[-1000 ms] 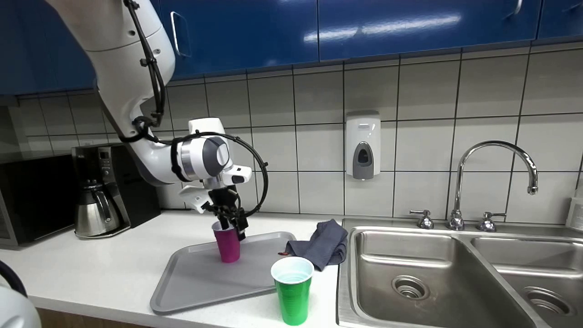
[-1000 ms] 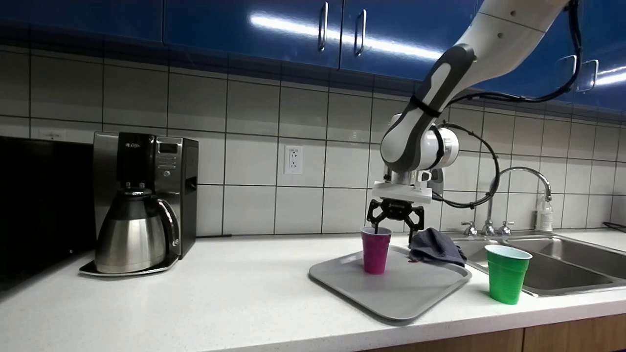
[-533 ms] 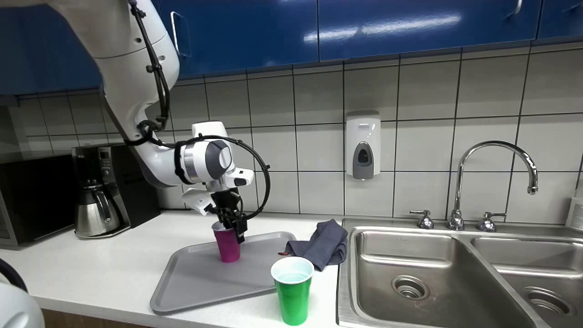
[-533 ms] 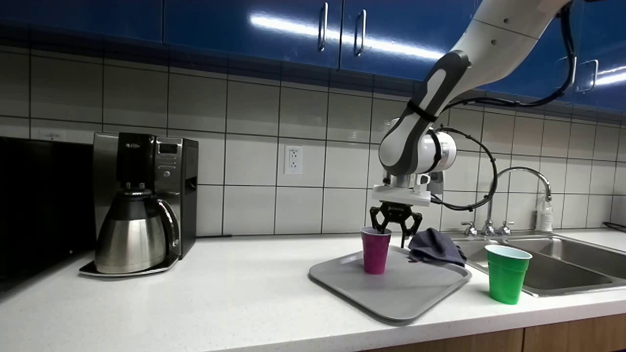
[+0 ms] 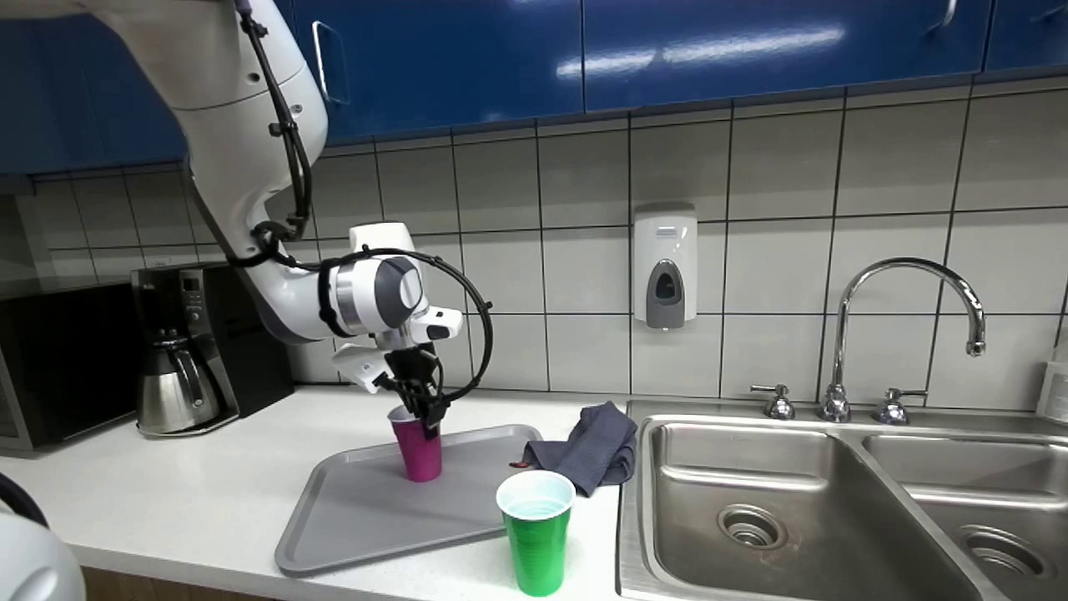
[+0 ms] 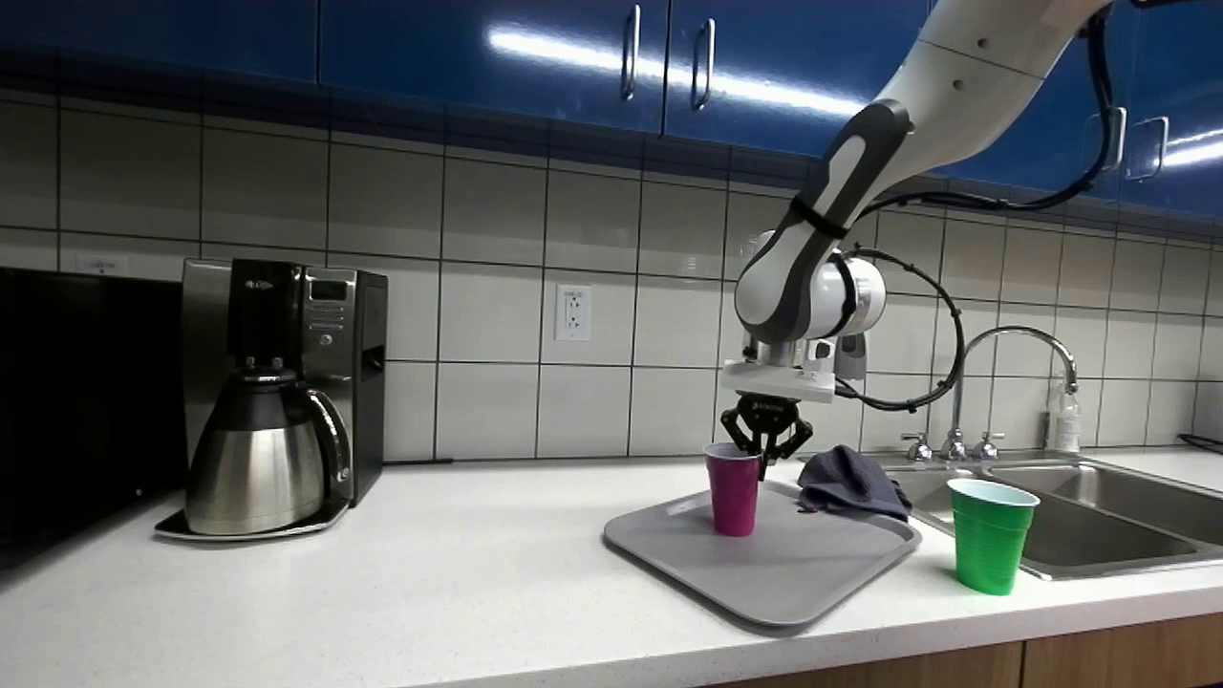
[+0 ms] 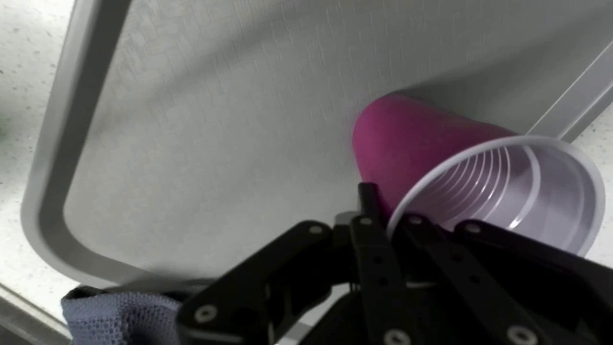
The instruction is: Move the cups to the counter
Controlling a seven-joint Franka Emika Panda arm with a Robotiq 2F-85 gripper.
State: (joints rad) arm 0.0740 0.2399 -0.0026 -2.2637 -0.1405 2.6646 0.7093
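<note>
The gripper [image 6: 761,459] is clenched on the purple cup [image 6: 733,502] at its rim, one finger inside, one outside. Just below, the cup stands on the tray [image 5: 367,517], whose raised edge lies between it and the counter [image 6: 430,583]. Right of the gripper in both exterior views are the cloth [image 5: 588,451], nearby, the sink [image 5: 751,467] and, on the counter well apart, the green cup [image 6: 992,545]. Well to its left sits the coffee maker [image 6: 330,377]; cabinets [image 5: 450,67] hang overhead.
</note>
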